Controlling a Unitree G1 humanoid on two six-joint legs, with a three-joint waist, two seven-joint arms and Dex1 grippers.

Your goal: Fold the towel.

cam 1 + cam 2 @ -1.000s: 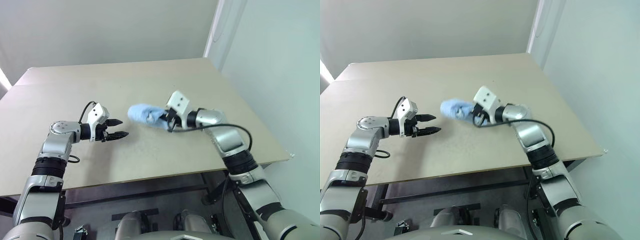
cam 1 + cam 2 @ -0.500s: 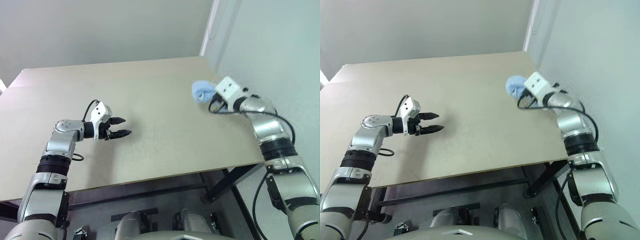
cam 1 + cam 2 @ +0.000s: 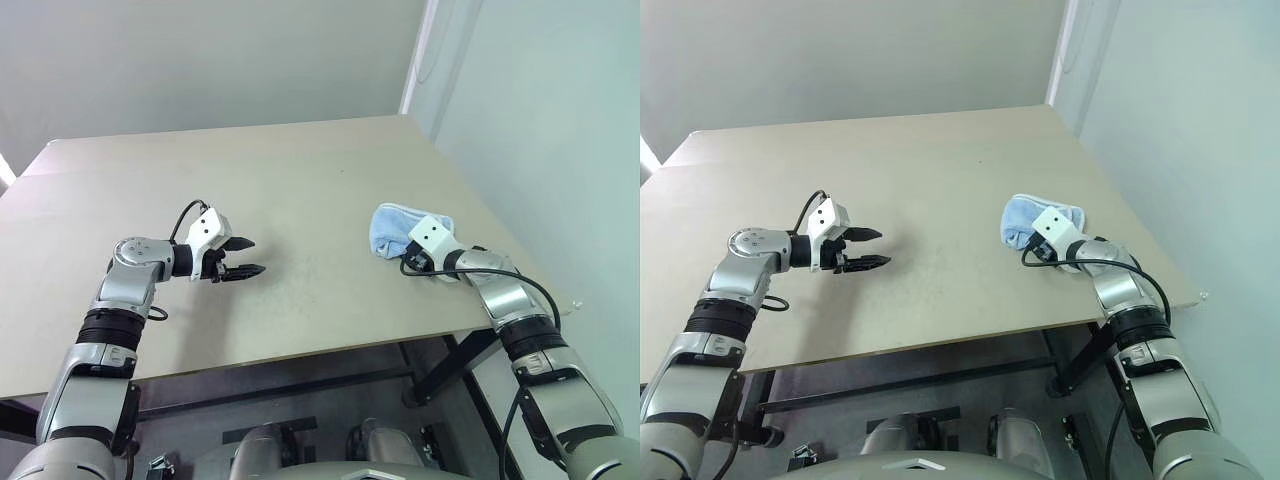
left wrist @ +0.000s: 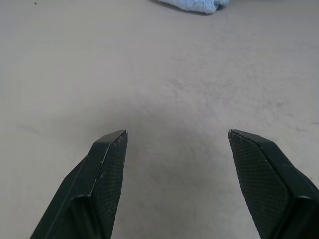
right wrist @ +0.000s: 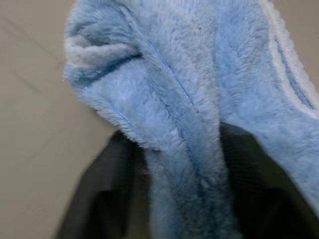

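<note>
Both grippers noted over tabletop (image 3: pixel 300 180): left gripper (image 3: pixel 243 257) fingers spread wide, empty; right gripper (image 3: pixel 409 256) fingers parted, bunched towel (image 3: pixel 392 226) draped between.

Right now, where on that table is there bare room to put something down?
Most of the table is bare: the whole far half, and the wide stretch between the left gripper and the towel. It is crowded only near the robot's right-hand edge, where the bunched towel lies with the right gripper around a fold of it.
</note>
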